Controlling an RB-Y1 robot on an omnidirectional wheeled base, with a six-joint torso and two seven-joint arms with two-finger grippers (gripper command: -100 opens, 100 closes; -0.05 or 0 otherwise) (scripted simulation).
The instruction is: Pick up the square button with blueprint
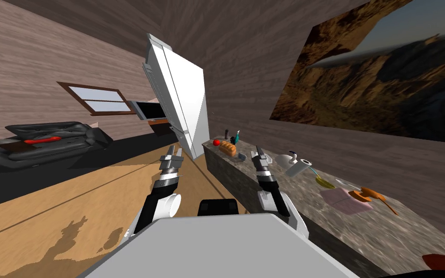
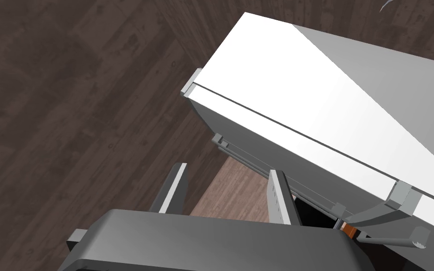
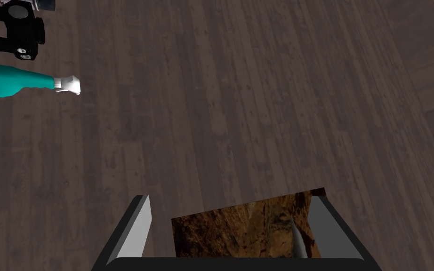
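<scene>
Holding: nothing; your left gripper point(image 1: 174, 152) and right gripper point(image 1: 258, 154) both stand spread and empty.
Button: probably the small grey square piece point(image 1: 240, 157) on the speckled stone counter point(image 1: 308, 207), just beside the brown bread loaf point(image 1: 227, 147).
Remaining: reach, grasp and lift; nothing is done yet.

place: home, kitchen end open to lounge | centre: tall white fridge point(image 1: 178, 96) | right: stone desk point(image 1: 308, 212) with bread loaf point(image 1: 227, 148) | left: dark sofa point(image 1: 43, 142), window point(image 1: 98, 99) | upper right: landscape picture point(image 1: 376, 72) on plank wall
</scene>
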